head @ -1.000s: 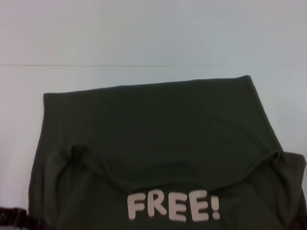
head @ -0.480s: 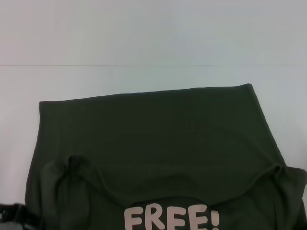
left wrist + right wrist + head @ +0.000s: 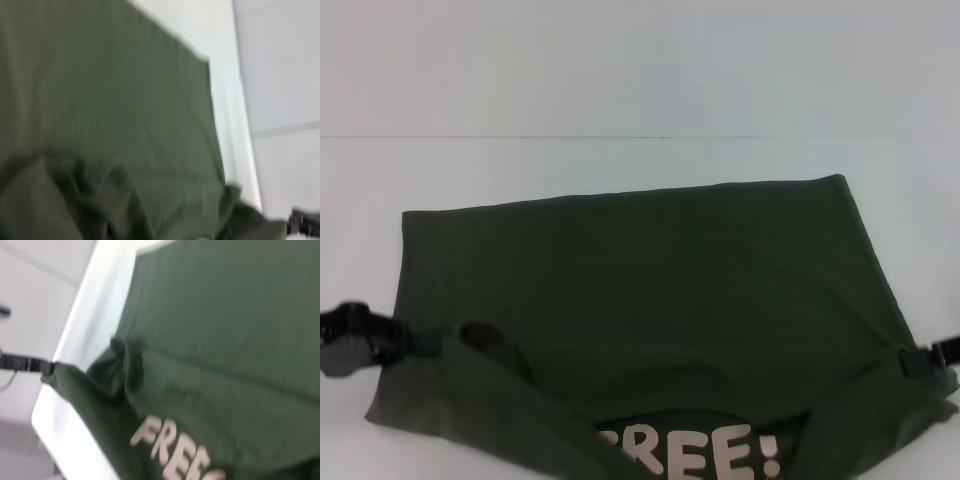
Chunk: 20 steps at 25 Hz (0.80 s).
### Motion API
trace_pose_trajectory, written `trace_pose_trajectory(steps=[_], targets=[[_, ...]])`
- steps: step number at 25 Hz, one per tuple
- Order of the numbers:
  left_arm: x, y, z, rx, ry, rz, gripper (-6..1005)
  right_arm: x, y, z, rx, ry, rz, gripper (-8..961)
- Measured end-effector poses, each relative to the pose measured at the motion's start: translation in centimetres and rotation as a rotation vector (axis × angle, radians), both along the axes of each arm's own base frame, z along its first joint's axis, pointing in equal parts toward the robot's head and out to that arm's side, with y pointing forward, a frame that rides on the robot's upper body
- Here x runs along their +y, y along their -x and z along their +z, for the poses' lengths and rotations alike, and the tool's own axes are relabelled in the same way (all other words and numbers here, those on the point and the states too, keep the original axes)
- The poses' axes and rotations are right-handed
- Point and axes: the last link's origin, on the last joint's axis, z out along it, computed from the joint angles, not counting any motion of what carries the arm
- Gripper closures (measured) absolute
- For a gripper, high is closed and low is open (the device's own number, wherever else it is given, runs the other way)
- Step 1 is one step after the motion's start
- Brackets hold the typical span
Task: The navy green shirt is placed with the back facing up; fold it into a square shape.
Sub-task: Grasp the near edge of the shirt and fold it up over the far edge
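The left gripper is reaching in from the left edge of the head view, low over the table, and its tip is meeting the left edge of the shirt where the cloth bunches into a small knot. The fingers are clenched on the fabric in that bunch. The right gripper is coming in from the right edge at about the same height, its dark tip touching the shirt's right edge where the fabric puckers. Its grip is likewise closed on the cloth. In the right wrist view the left gripper is showing as a thin dark bar meeting a corner of cloth drawn out to a point.

Between the two grippers, one shirt is lying across the near half of the white table. Its far part is lying flat with a straight far edge, plain side up. Its near part is turned over, with the cream lettering facing up at the bottom edge of the head view and partly cut off. A fold is running diagonally from the left bunch toward the lettering.

There are two grippers, one shirt and one table.
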Motion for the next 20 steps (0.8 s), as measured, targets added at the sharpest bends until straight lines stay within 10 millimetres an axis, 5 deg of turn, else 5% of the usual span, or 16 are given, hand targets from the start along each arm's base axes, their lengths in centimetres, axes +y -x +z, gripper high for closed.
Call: trace_pose_trajectory(steps=[10, 20], targets=[[2.9, 1.3, 0.9, -0.061, -0.297, 0.124, 937, 3.7, 0.2, 0.7, 0.071, -0.266, -0.081, 952], [4.8, 2.6, -1.2, -0.03, -0.509, 0.201, 918, 7.1, -0.4, -0.1, 0.117, -0.542, -0.17, 951]])
